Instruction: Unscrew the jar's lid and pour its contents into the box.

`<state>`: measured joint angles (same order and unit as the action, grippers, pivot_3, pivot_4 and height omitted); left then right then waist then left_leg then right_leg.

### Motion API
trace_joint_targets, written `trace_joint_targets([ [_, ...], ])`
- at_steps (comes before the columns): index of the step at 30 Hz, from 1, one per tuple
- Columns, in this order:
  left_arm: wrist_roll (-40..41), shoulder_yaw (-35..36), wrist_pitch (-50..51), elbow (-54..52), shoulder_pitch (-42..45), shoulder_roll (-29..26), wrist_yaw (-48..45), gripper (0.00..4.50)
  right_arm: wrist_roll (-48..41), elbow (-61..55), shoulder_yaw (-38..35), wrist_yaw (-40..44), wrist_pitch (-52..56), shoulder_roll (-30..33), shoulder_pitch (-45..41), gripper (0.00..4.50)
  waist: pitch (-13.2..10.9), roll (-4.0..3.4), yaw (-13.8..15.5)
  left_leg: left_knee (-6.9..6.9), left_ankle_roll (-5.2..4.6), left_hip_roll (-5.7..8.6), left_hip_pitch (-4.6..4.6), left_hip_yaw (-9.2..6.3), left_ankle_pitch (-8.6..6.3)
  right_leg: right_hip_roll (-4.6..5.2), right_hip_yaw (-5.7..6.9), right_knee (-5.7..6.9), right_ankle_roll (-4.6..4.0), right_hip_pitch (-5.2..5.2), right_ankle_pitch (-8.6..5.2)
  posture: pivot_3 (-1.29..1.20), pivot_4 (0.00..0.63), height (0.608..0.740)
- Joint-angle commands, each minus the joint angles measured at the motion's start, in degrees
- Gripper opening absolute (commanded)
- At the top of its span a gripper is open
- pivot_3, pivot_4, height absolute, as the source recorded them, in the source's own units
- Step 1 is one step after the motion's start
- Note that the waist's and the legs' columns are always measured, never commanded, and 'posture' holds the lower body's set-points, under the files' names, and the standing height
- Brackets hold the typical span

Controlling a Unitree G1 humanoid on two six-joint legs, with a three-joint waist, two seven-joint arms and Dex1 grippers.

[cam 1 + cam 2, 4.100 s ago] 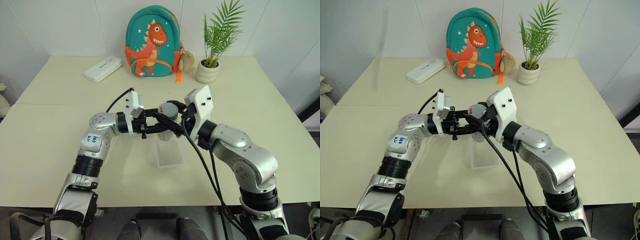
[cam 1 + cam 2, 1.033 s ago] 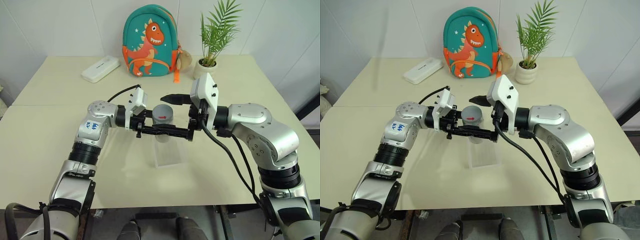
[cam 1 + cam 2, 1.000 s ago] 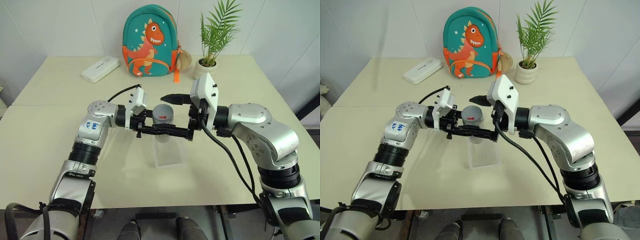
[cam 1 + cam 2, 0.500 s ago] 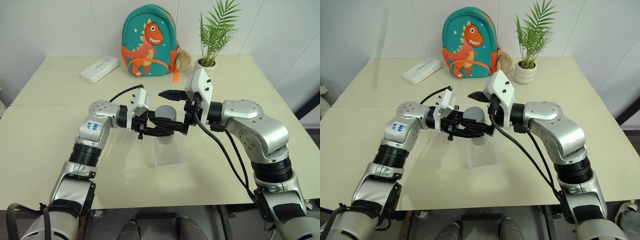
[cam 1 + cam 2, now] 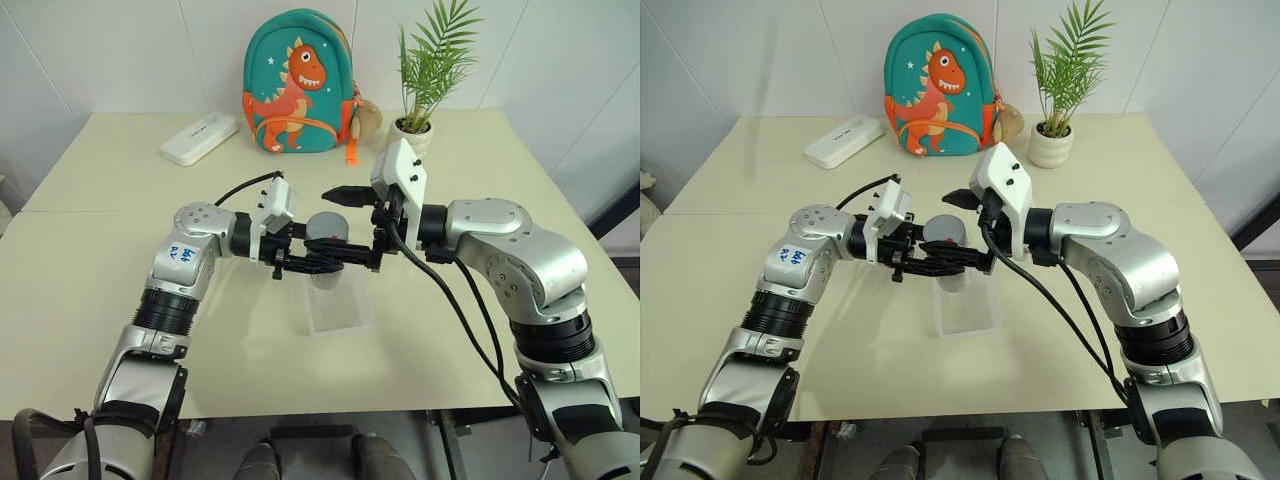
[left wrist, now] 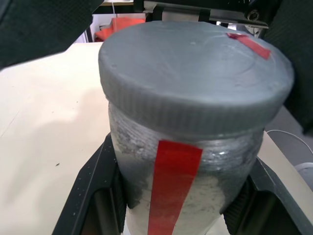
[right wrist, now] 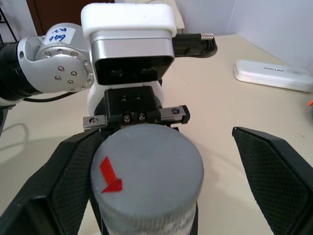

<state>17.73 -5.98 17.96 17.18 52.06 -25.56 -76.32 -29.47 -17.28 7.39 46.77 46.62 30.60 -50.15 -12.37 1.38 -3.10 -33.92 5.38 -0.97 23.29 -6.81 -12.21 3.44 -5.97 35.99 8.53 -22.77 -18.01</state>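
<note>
The jar [image 6: 176, 181] is clear with a red strip down its side, and my left gripper [image 6: 171, 205] is shut on its body. It is held upright above the table. The grey lid [image 7: 146, 169], marked with a red arrow, sits on the jar [image 5: 327, 240]. My right gripper [image 7: 166, 137] is open astride the lid [image 5: 327, 224]. One finger [image 7: 63, 181] is close beside the lid and the other finger [image 7: 274, 166] stands well apart. The clear box [image 5: 340, 312] lies on the table just below the jar. The contents cannot be made out through the jar wall.
At the back of the table stand a teal dinosaur backpack [image 5: 300, 85], a flat white case [image 5: 200, 138] and a potted plant [image 5: 413, 135]. A black cable [image 5: 450, 300] hangs from my right wrist over the table's near right part.
Since four seconds ago my right arm has swung its elbow outward, and its fingers have gone from tight on the lid to wide apart. Over the last second both arms moved slightly.
</note>
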Motion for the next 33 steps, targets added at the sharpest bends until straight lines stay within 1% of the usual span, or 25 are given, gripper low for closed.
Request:
trace_joint_targets([
  [1, 2.1, 1.8, -0.1, -2.7, -0.4, -1.2, -0.3, 2.09, 0.3, -1.5, -4.2, -2.0, 0.8, 2.5, 0.9, 4.48, 0.0, 0.0, 0.0, 0.0, 0.0, 0.0, 0.0, 0.0, 0.0, 0.0, 0.0, 0.0, 0.0, 0.0, 0.0, 0.0, 0.15, 0.74],
  [7, 2.0, 2.3, 0.0, -2.3, -0.9, -2.3, 0.0, 2.09, -1.4, -4.1, -6.1, -2.8, 2.6, 4.5, 2.1, 4.48, 0.0, 0.0, 0.0, 0.0, 0.0, 0.0, 0.0, 0.0, 0.0, 0.0, 0.0, 0.0, 0.0, 0.0, 0.0, 0.0, 0.15, 0.74],
  [16, 1.7, 2.4, -0.1, -0.9, -0.4, -2.3, -0.2, 2.09, -5.3, -9.7, -9.2, -3.8, 6.1, 6.6, 4.7, 4.48, 0.0, 0.0, 0.0, 0.0, -0.02, 0.0, 0.0, 0.0, -0.01, 0.0, 0.0, -0.01, -0.01, 0.0, -0.01, 0.0, 0.15, 0.74],
  [19, 2.0, 2.3, 0.4, -1.1, -0.2, -2.2, -0.5, 2.09, -6.2, -10.5, -10.0, -5.2, 6.9, 6.4, 4.8, 4.48, 0.0, 0.0, 0.1, 0.0, -0.02, 0.0, 0.0, 0.01, -0.01, 0.0, 0.0, -0.01, -0.01, 0.0, -0.01, 0.0, 0.15, 0.74],
  [27, 1.6, 1.0, 1.0, 0.4, 1.6, -1.6, -1.4, 2.09, -11.0, -10.8, -11.3, -11.2, 9.4, 0.0, 1.5, 4.48, 0.0, 0.0, 0.0, 0.0, -0.02, -0.01, 0.0, 0.0, -0.01, 0.0, 0.0, 0.01, -0.02, 0.0, -0.01, 0.0, 0.15, 0.74],
  [29, 1.6, 0.9, 0.8, 0.7, 2.1, -1.3, -1.3, 2.09, -11.6, -10.8, -10.6, -12.0, 9.4, -1.5, 1.3, 4.48, 0.0, 0.0, 0.0, 0.0, -0.02, 0.0, 0.0, 0.0, -0.01, 0.0, 0.0, 0.01, -0.01, 0.0, -0.01, 0.0, 0.15, 0.74],
  [33, 1.6, 0.7, 0.5, 0.8, 2.6, -1.1, -1.5, 2.09, -11.4, -10.4, -6.7, -12.2, 8.6, -4.9, 0.2, 4.48, 0.0, -0.01, 0.0, 0.0, -0.02, -0.01, 0.0, 0.0, -0.01, 0.0, 0.0, 0.01, -0.02, 0.0, -0.01, 0.0, 0.15, 0.74],
])
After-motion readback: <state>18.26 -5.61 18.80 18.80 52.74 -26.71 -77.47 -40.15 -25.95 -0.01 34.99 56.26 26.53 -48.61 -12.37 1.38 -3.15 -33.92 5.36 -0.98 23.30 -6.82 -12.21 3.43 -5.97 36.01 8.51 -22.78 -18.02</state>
